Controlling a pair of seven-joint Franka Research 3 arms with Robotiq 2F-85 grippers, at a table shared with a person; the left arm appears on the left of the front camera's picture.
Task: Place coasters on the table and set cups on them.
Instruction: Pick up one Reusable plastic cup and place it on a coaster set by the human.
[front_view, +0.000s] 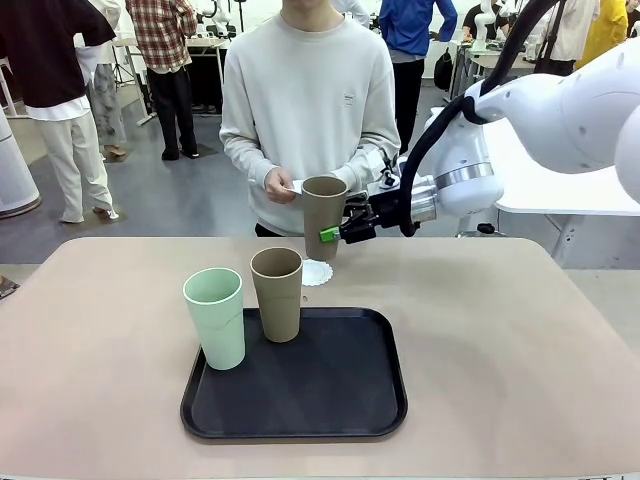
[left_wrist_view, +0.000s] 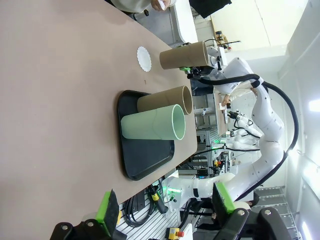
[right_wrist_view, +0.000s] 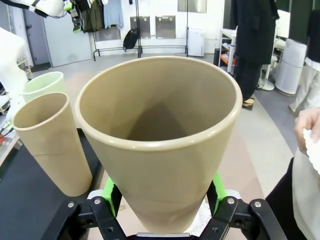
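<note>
My right gripper (front_view: 336, 233) is shut on a tan cup (front_view: 322, 215), gripping its lower half and holding it upright just above a white lacy coaster (front_view: 316, 272) on the beige table (front_view: 500, 330). In the right wrist view the held cup (right_wrist_view: 160, 145) sits between the green pads (right_wrist_view: 111, 192). A second tan cup (front_view: 277, 293) and a mint cup (front_view: 215, 317) stand on the black tray (front_view: 320, 400). The left gripper (left_wrist_view: 165, 202) is open, well back from the tray (left_wrist_view: 145, 162), with the coaster (left_wrist_view: 144, 58) far ahead of it.
A person stands at the far edge, their hands (front_view: 280, 185) holding white coasters (front_view: 296, 186) close behind the raised cup. Bare tabletop lies left and right of the tray. A white table (front_view: 560, 180) stands behind my right arm.
</note>
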